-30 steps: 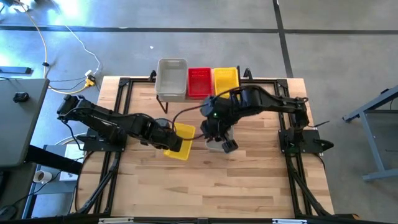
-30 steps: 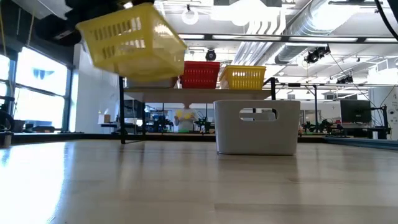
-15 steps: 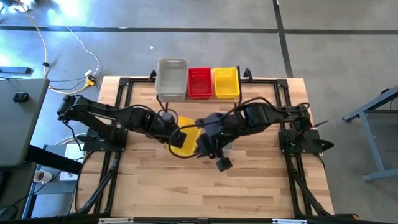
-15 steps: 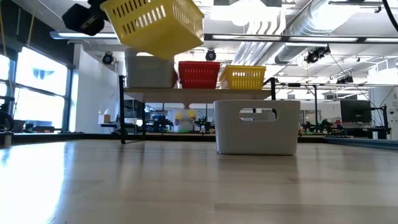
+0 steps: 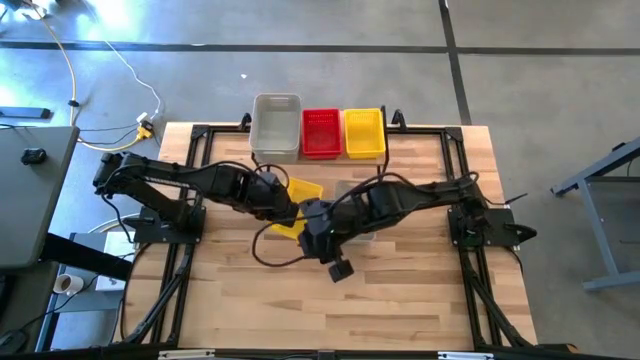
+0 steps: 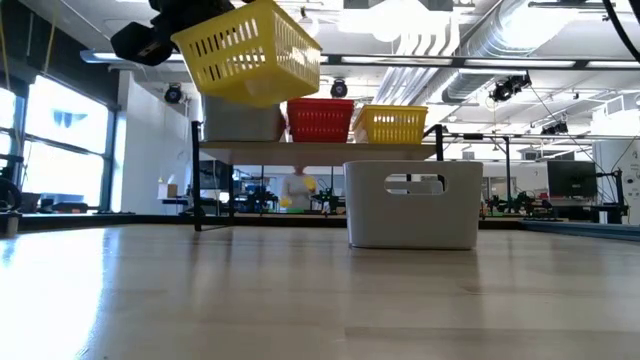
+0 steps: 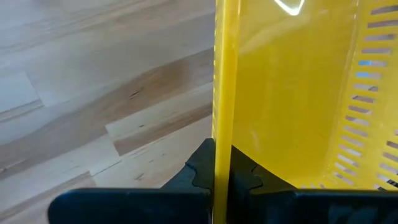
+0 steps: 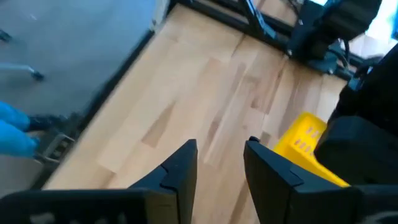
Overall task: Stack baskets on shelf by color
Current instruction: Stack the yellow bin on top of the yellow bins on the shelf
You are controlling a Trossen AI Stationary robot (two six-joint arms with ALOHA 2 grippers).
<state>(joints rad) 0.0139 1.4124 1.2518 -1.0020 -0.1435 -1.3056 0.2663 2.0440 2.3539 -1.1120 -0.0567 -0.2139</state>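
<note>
A yellow basket [image 6: 250, 48] hangs tilted high over the table's middle, with my left gripper [image 5: 281, 206] shut on it. My right gripper [image 8: 221, 163] stands open just right of that basket [image 5: 304, 190], its fingers over bare wood with nothing between them. A pale grey basket [image 6: 412, 205] rests on its base on the tabletop, partly under my right arm in the high view. On the shelf [image 6: 320, 146] at the far edge stand a grey basket [image 5: 276, 125], a red basket [image 5: 321, 132] and a yellow basket [image 5: 364, 132]. My left gripper pinches one upright wall of the yellow basket at its rim [image 7: 221, 140], one finger [image 7: 244, 177] inside the basket and the other [image 7: 200, 169] outside. The basket is lifted clear of the table and tilted.
Black frame rails [image 5: 200, 140] run along the table's sides and far edge. Both arms cross close together over the table's middle. Bare wood [image 5: 330, 310] lies along the near half of the table.
My left gripper has carried the yellow basket up and toward the table's right and far side, and the basket has turned and tipped in the hold. My right gripper has swung from above the grey basket toward the table's left and near side; the grey basket has stayed put.
</note>
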